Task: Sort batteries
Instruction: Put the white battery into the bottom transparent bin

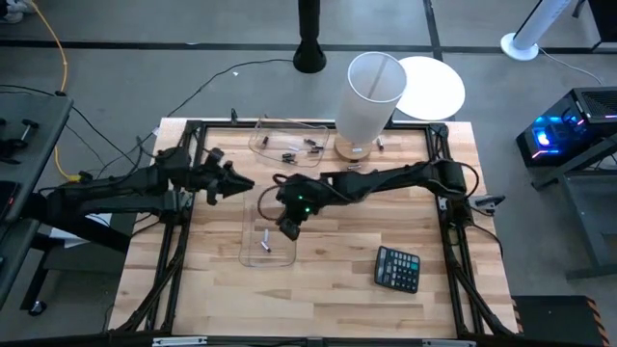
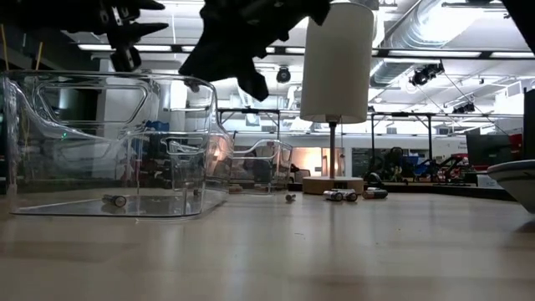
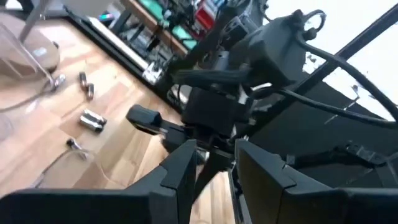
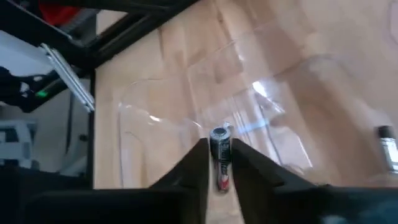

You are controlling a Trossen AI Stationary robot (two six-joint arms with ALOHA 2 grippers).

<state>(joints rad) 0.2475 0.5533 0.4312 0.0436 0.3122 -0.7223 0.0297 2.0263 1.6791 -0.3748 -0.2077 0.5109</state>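
My right gripper [image 1: 289,229] hangs over the near clear container [image 1: 253,253] at the table's middle, shut on one small battery [image 4: 221,152] with a silver end and a red-and-dark label. Two batteries [image 1: 264,241] lie on that container's floor, one of them a battery [image 2: 114,200] in the low view. A second clear container [image 1: 289,143] at the far side holds several more. Loose batteries [image 1: 352,166] lie on the wood near the lamp. My left gripper [image 1: 246,183] stands open and level, left of the right gripper, with nothing between its fingers. My right gripper pinches the battery by its long sides [image 4: 221,171] between its two fingers [image 4: 200,168]. The battery lies along the fingers, its silver end [image 4: 221,134] pointing out past the tips. The fingers slant down from the table's right side, and the battery is clear of the container below.
A tall white lamp shade [image 1: 371,92] on a wooden base stands at the far middle. A black calculator [image 1: 397,268] lies near the right front. A white disc [image 1: 434,87] sits beyond the far edge. Dark frame rails [image 1: 448,193] run along the table's sides.
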